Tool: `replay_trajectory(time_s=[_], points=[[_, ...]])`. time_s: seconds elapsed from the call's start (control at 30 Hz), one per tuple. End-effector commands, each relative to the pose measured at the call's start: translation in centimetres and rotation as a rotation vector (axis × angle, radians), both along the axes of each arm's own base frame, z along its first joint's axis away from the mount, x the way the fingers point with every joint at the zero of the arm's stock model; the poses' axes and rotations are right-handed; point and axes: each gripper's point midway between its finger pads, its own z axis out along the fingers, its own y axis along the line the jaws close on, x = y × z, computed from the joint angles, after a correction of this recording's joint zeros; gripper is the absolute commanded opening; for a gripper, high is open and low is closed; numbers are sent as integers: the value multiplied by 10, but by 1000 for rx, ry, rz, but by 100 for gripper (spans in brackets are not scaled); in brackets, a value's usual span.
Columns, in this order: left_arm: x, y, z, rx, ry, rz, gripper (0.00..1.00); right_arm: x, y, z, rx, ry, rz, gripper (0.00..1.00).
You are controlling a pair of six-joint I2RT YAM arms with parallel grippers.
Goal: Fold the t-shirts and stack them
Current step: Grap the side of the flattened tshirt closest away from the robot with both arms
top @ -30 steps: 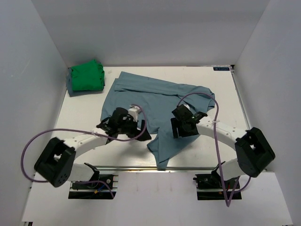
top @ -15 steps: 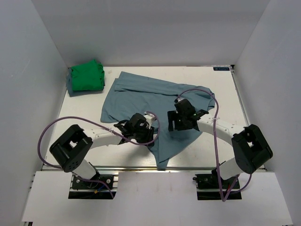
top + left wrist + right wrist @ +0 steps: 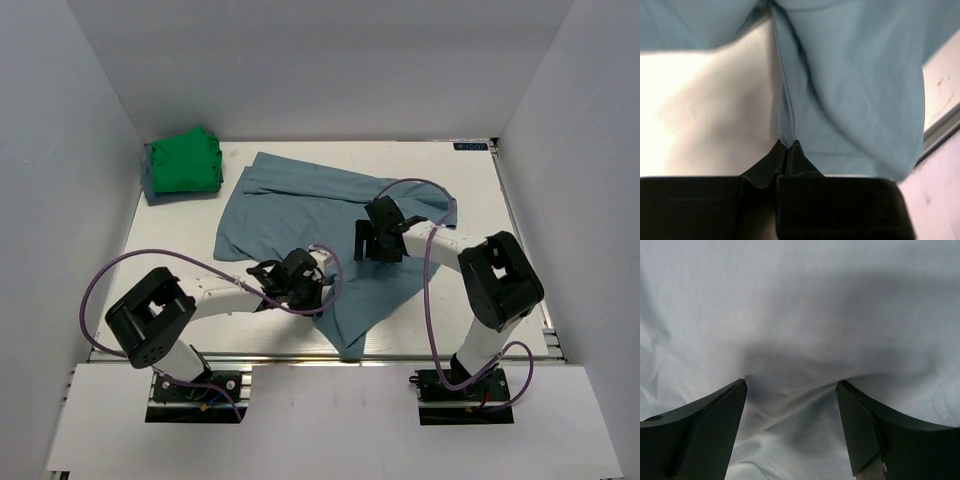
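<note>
Hem of blue-grey t-shirt (image 3: 860, 90) pinched in left end effector (image 3: 786, 150), table (image 3: 705, 110) beside

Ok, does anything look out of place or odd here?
Nothing damaged or spilled. The blue-grey t-shirt lies unfolded, skewed and rumpled, one corner reaching the near edge of the table; the green t-shirt sits folded at the far left.

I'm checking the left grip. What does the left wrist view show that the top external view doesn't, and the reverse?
Only the left wrist view: the left gripper pinched shut on a hemmed edge of the blue-grey t-shirt. Only the top external view: the folded green t-shirt at the far left corner, and the right gripper over the blue-grey shirt's middle. Both: the blue-grey shirt lying on the white table.
</note>
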Motion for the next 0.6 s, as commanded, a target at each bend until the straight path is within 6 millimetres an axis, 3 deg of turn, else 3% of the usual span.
replay_trajectory(time_s=[0.0, 0.17, 0.4, 0.5, 0.57], points=[[-31, 15, -1, 17, 89, 5, 0, -19, -39, -50, -102, 162, -117, 79], [-64, 31, -8, 38, 190, -37, 0, -16, -38, -55, -62, 190, -139, 79], [-109, 19, 7, -95, 317, -215, 0, -11, -40, -49, -11, 194, -172, 79], [-106, 24, 0, -68, 295, -201, 1, -7, -43, -47, -27, 174, -147, 78], [-98, 17, 7, -72, 267, -208, 1, -5, -46, -40, -35, 149, -152, 78]])
